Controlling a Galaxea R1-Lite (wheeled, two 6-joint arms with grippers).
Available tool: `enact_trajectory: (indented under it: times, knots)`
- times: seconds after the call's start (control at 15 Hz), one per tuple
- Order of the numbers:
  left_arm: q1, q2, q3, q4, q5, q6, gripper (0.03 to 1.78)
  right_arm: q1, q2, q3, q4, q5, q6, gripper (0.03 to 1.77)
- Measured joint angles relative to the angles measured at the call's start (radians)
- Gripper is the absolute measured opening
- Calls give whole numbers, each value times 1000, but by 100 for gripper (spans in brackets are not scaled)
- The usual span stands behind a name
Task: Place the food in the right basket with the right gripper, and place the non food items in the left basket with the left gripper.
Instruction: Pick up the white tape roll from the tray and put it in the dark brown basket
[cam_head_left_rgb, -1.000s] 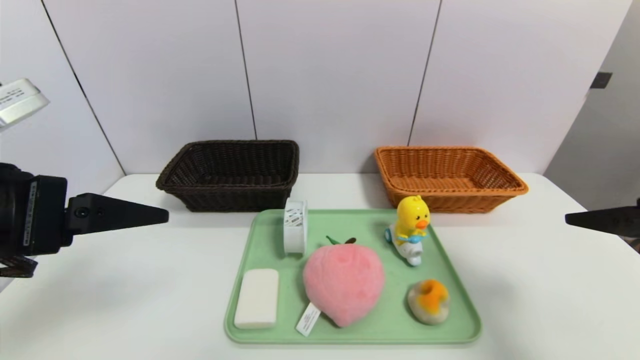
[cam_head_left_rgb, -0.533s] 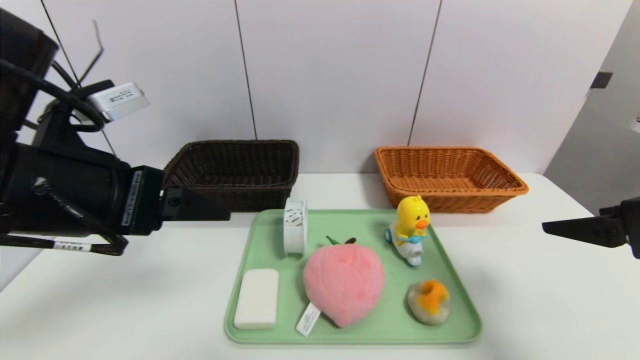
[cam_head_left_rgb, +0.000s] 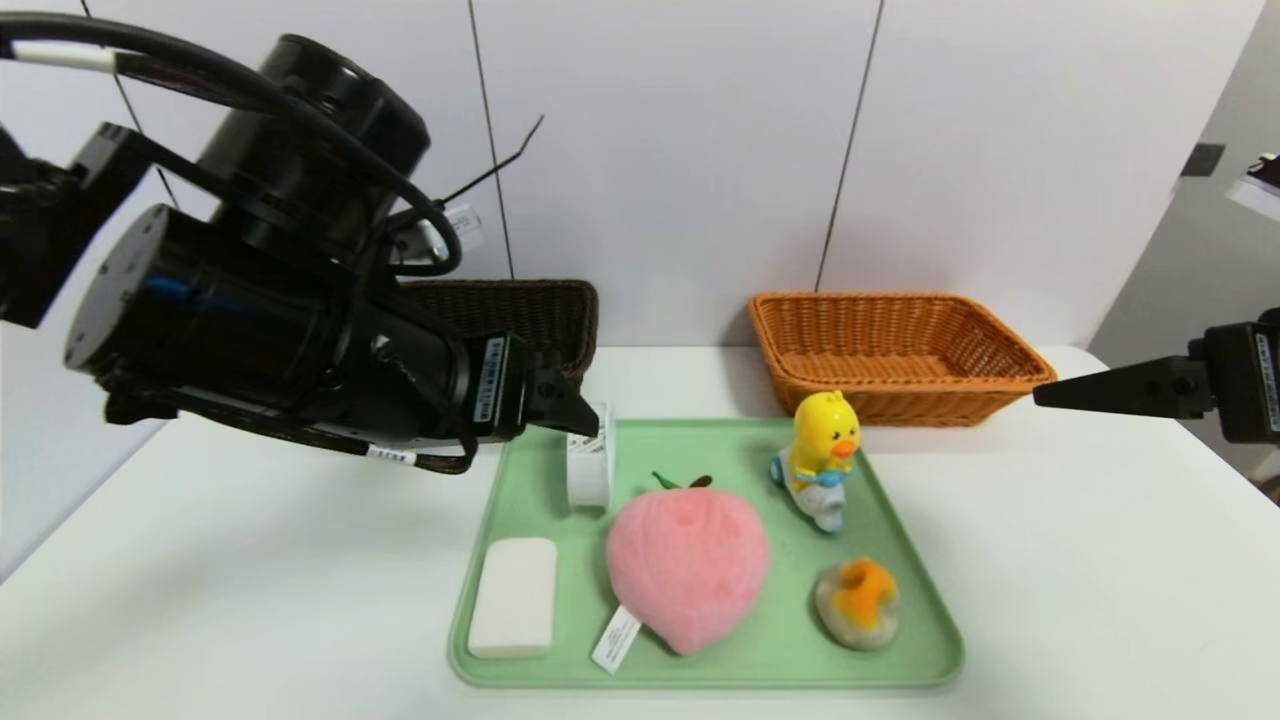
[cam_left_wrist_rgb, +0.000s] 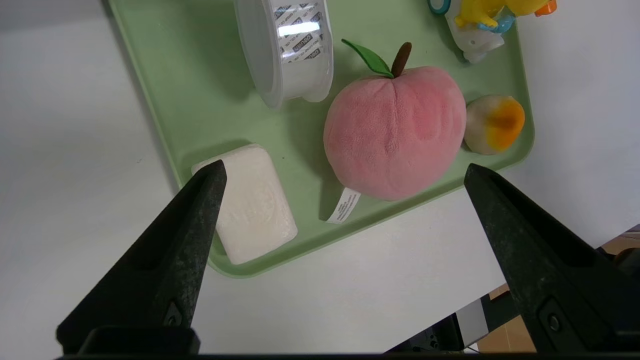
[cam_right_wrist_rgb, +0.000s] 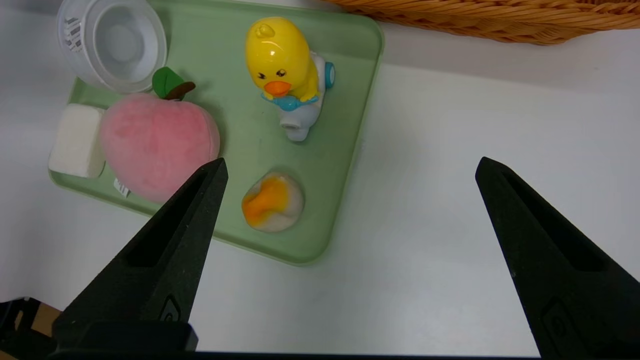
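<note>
Sorting not yet begun: all five items sit on the green tray (cam_head_left_rgb: 520, 470) at the counter's front centre. Left tool (cam_left_wrist_rgb: 342, 172), jaws spread wide and empty, hangs above the tray's left side, near the white tape spool (cam_head_left_rgb: 590, 455) and white soap bar (cam_head_left_rgb: 513, 597). Right tool (cam_right_wrist_rgb: 350, 167), also spread and empty, hovers off the tray's right edge.

Judgement: approach step. Left needs to descend onto a non-food item; spool or soap is nearest. Plush peach (cam_head_left_rgb: 687, 565) and orange-topped bun (cam_head_left_rgb: 857, 602) are for the orange basket (cam_head_left_rgb: 900, 350) at back right. Duck toy (cam_head_left_rgb: 823, 455) goes left.

Left arm hides most of the dark basket (cam_head_left_rgb: 545, 315), back left.
</note>
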Motion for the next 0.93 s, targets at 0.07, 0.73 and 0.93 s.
enact_trajectory:
  times: [0.07, 0.73, 0.93]
  knots:
    - [-8, 31, -17, 0, 3, -1, 169, 0, 7, -2, -2, 1, 0, 171]
    - [-83, 364, -224, 7, 322, 1, 169, -1, 10, 19, -7, 3, -3, 171]
    - [-78, 443, -278, 7, 367, -3, 169, -1, 10, 23, -9, 5, -7, 171]
